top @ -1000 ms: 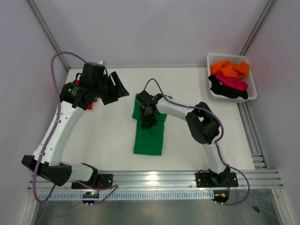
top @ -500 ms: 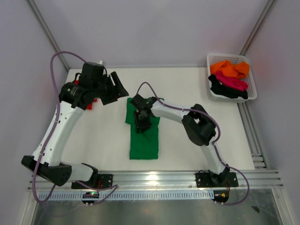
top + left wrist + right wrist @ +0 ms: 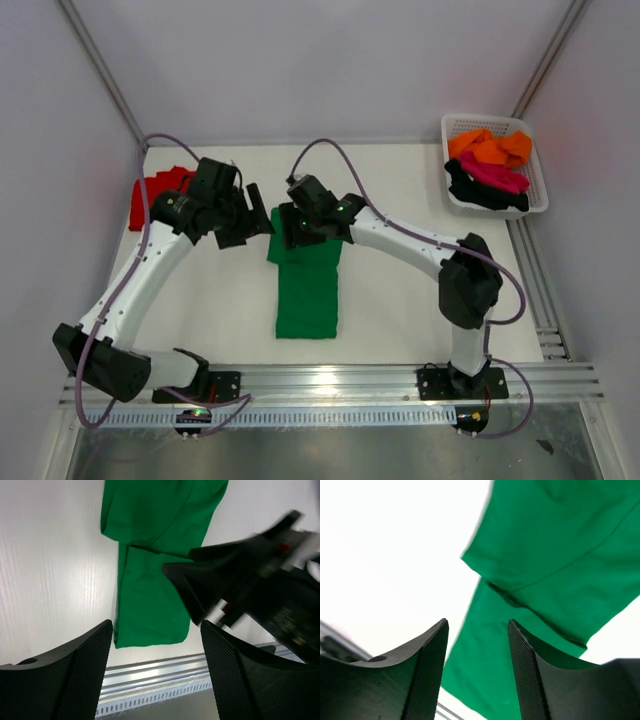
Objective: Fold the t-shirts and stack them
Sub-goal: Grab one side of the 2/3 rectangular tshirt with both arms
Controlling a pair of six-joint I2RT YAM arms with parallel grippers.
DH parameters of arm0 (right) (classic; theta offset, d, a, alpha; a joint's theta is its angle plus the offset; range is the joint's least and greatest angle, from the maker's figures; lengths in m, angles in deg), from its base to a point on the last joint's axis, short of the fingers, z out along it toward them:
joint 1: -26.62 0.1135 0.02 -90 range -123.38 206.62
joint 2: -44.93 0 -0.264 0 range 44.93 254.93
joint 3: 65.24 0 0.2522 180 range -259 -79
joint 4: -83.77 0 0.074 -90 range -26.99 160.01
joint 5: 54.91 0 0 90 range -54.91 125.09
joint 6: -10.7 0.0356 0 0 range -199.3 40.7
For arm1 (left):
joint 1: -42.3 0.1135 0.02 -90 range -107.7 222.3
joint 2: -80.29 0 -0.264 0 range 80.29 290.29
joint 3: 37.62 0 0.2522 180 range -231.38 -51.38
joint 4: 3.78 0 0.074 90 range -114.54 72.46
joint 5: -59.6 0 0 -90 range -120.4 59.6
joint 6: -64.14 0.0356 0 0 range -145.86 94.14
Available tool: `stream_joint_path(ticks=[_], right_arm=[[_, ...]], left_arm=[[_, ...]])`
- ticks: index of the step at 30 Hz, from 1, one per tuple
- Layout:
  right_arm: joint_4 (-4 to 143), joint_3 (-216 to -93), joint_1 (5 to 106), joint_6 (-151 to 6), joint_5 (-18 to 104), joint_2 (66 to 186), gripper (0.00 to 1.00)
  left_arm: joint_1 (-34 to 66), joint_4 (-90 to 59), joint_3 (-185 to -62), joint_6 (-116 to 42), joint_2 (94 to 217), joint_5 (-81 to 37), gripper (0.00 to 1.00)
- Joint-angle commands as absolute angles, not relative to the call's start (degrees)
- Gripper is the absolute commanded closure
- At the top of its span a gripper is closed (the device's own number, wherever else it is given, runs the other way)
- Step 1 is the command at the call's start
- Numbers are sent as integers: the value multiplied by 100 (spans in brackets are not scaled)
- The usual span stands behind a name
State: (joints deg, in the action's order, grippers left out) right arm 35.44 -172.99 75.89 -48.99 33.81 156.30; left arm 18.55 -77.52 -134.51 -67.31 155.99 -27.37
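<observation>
A bright green t-shirt [image 3: 308, 285] lies folded into a long strip in the middle of the table, with a sleeve fold across its far end [image 3: 555, 565]. My right gripper [image 3: 288, 228] hangs open over that far end, with nothing between its fingers [image 3: 477, 675]. My left gripper [image 3: 260, 210] is open just left of the same end and is empty too [image 3: 156, 680]; its camera sees the green strip [image 3: 152, 595] and the right gripper's body [image 3: 250, 590]. A red t-shirt [image 3: 155, 195] lies at the back left. Orange [image 3: 490, 148], magenta [image 3: 495, 175] and black [image 3: 480, 192] t-shirts are in the basket.
The white mesh basket [image 3: 540, 180] stands at the back right corner. A metal rail [image 3: 330, 380] runs along the table's near edge and carries both arm bases. Grey walls close in the left, right and back sides.
The right gripper slid the green shirt a little to the left, then let go and opened at its far end. The left arm moved lower, uncovering the red shirt.
</observation>
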Motion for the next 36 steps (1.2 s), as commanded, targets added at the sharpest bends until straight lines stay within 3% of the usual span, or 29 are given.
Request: stream_joint_path(ticks=[1, 12, 17, 20, 28, 36], right_arm=[[3995, -16806, 7601, -4828, 3262, 14760, 43], [4601, -13308, 7601, -4248, 4466, 12229, 41], [5724, -11306, 7601, -3266, 5327, 10860, 41], [6323, -10740, 7601, -2877, 5311, 10261, 40], [7922, -9632, 7610, -2016, 5460, 10249, 37], [9619, -8770, 7601, -1417, 5338, 11048, 37]], left_arm=[[1856, -7432, -13198, -6602, 15544, -2706, 25], [1848, -7027, -12723, -6594, 15728, -2345, 22], [1856, -6992, -12696, -6410, 15904, -2170, 22], [1856, -6948, -12705, -6330, 15965, -2100, 22], [1856, -6851, -12793, -6277, 16141, -1879, 22], [1856, -7185, -13188, -6040, 16133, -2090, 22]])
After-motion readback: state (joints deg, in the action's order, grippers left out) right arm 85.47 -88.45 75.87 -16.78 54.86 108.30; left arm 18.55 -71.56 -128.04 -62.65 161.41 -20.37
